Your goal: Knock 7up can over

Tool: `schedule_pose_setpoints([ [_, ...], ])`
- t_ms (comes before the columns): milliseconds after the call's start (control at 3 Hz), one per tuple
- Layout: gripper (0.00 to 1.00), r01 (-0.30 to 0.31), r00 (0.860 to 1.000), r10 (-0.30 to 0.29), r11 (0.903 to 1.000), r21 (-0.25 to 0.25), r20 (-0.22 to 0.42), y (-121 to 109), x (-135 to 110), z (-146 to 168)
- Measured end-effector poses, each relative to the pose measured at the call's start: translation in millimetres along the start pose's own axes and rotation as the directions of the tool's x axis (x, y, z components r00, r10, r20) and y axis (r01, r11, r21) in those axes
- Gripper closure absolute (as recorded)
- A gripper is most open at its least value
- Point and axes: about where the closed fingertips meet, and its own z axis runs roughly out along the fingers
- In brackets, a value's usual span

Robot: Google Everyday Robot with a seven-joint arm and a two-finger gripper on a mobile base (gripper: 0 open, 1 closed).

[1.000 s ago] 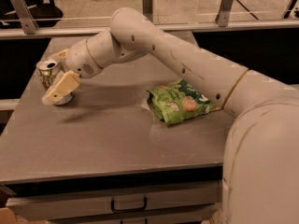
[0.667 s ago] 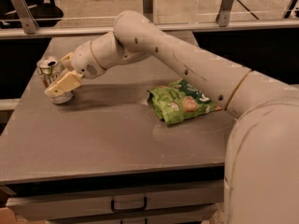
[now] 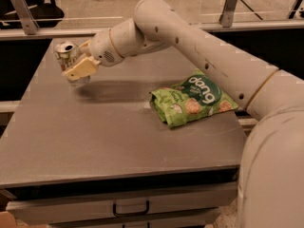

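The 7up can (image 3: 64, 52), silver with green markings and a shiny top, is at the far left of the grey table (image 3: 95, 137). It leans with its top toward the left. My gripper (image 3: 73, 64) is right against the can, on its right and front side, and covers the can's lower part. The arm reaches in from the right across the table.
A green snack bag (image 3: 192, 101) lies flat at the table's right side, under the arm. The table's left edge is close to the can. A drawer with a handle (image 3: 130, 207) sits below the front edge. A rail and glass panels stand behind the table.
The gripper and the can have moved together to the right and farther back on the table. The snack bag has not moved.
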Motion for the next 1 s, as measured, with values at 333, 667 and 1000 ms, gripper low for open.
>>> schedule_pose_setpoints([
  [333, 1.0, 0.056, 0.995, -0.053, 0.9977, 0.039, -0.086, -21.5, -19.8, -43.8],
  [667, 1.0, 0.138, 0.957, -0.125, 0.9899, 0.031, -0.263, -40.7, -25.9, -75.1],
  [1000, 1.0, 0.194, 0.869, -0.201, 0.979, -0.062, -0.452, -34.4, -11.5, -80.9],
])
